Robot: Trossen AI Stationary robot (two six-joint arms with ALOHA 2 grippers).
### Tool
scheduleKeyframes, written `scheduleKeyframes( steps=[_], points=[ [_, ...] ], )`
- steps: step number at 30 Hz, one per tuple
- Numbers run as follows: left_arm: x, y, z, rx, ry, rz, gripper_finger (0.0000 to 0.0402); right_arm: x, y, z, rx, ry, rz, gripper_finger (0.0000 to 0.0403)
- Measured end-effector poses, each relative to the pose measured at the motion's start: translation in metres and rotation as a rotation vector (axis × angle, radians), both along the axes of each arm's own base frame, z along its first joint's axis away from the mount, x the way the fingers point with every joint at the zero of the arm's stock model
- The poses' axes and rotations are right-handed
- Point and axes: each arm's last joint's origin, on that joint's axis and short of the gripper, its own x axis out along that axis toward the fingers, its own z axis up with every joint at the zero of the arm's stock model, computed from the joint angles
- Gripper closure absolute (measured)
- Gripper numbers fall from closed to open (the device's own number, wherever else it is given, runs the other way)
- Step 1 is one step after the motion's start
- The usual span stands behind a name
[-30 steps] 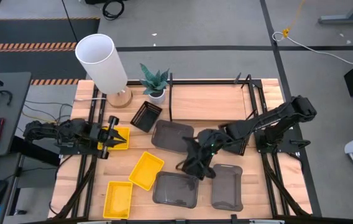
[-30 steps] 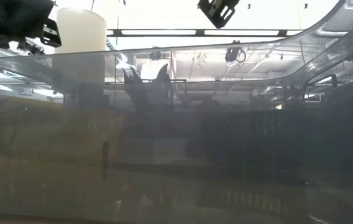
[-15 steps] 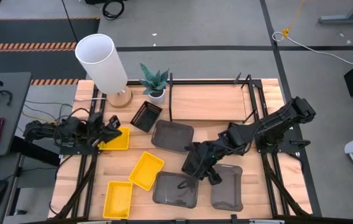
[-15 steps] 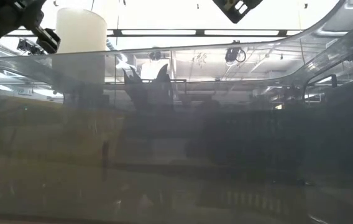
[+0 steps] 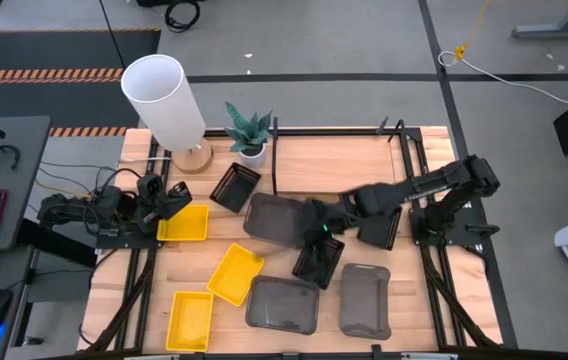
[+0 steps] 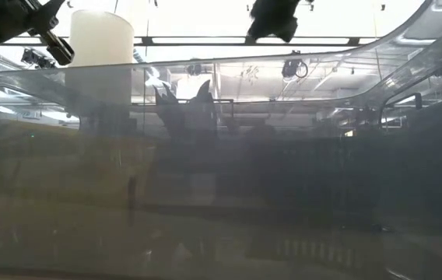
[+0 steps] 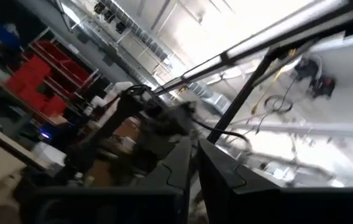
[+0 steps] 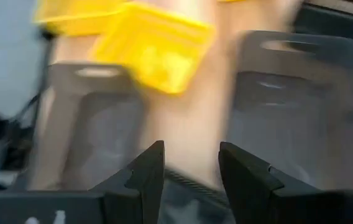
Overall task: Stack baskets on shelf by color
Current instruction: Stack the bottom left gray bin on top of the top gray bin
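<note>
High view, left to right. Left gripper [image 5: 171,196], fingers clenched, empty, at the worktop's [image 5: 334,165] nine o'clock beside a yellow basket [image 5: 185,223]; lamp shade [image 5: 163,98] and plant [image 5: 249,131] at eleven o'clock; shelf [image 5: 336,133] at twelve; right gripper [image 5: 309,232], fingers parted, above the centre's grey baskets [image 5: 281,304].

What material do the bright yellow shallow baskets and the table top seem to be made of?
The bright yellow shallow baskets look like moulded plastic: uniform saturated colour, thin raised rims. The table top looks like pale wood, probably finished: long parallel grain lines and plank seams.
</note>
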Motion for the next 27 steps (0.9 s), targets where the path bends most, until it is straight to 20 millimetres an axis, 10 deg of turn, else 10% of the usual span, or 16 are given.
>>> scheduleKeyframes(
  steps=[10, 27],
  points=[
    [0.005, -0.001, -0.008, -0.138, 0.094, -0.083, 0.0383, 0.003, -0.009, 0.004, 0.092, 0.034, -0.03, 0.0245],
    [0.007, 0.003, -0.016, -0.175, 0.172, 0.064, 0.0292, 0.003, 0.087, -0.017, -0.123, 0.001, 0.592, 0.0233]
  ],
)
